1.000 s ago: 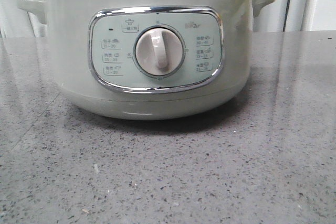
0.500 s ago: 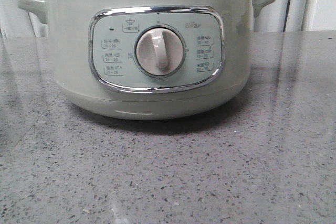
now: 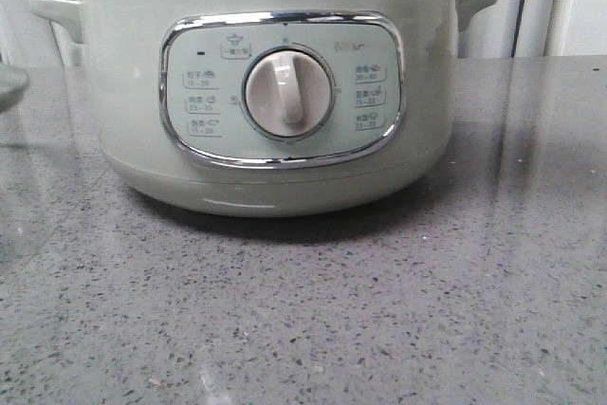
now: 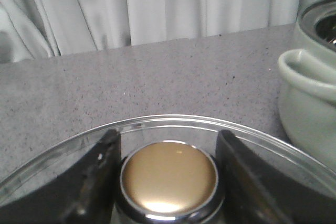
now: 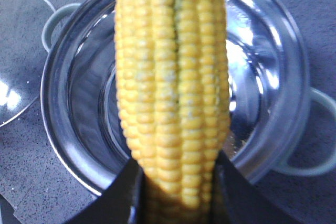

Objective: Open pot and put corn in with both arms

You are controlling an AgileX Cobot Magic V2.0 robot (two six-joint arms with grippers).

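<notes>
Above grey counter (image 5: 21,150), right pincer (image 5: 176,192) grips corn (image 5: 173,87) over pot (image 5: 262,93).

Glass lid (image 3: 8,85) newly at left edge

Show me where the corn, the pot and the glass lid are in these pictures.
corn (image 5: 173,87): right wrist view, middle of the cob's kernel rows.
pot (image 3: 123,92): front view, bare side wall left of the control panel.
glass lid (image 4: 168,176): left wrist view, its gold knob.
</notes>
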